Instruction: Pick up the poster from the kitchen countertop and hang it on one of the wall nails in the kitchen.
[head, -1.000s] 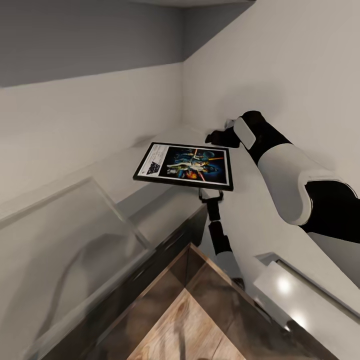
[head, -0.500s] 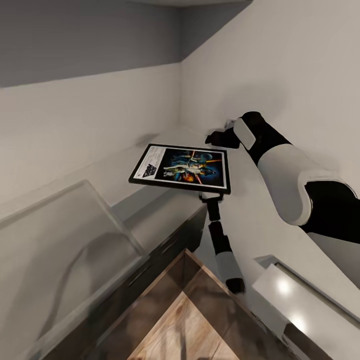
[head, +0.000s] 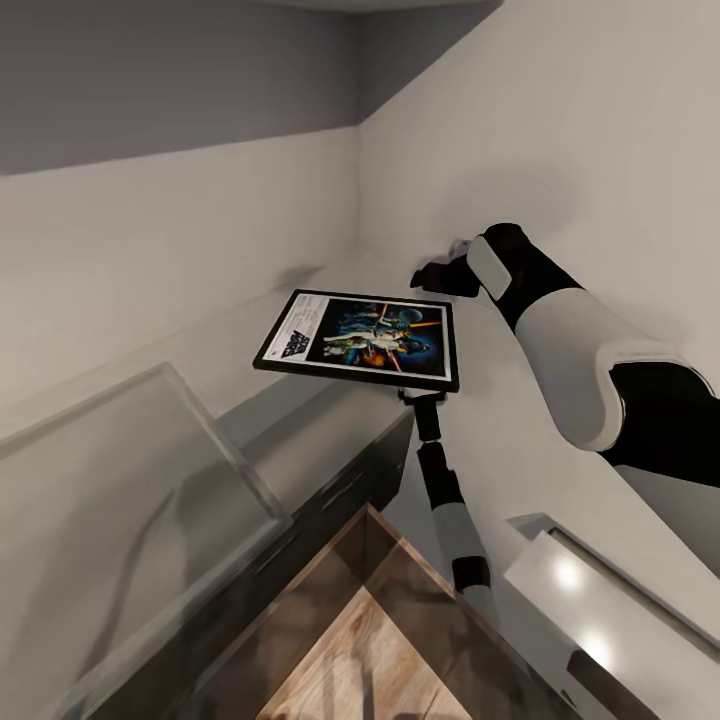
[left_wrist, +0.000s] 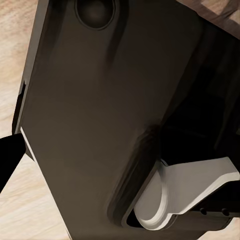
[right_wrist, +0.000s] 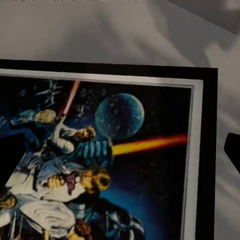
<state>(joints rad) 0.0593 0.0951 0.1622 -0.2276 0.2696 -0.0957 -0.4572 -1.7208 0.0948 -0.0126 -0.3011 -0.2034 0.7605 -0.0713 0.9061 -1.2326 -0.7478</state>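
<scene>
Fingers of the left gripper show by the poster's near long edge, toward its right end; the poster lies flat and face up in the inner corner of the kitchen countertop. The right gripper sits at the end of the right arm, beyond the poster's far edge and close to the wall; whether its fingers are spread or closed cannot be told. The pick-up is still to do: the poster rests on the worktop. What is left is the pick-up and the hanging, and no nail can be made out on the walls here, so finding one seems a concern for later. A white title strip lies at the poster's left end, with dark lettering too small to read; the right wrist view gives the artwork, a lightsaber and a planet, but no words
</scene>
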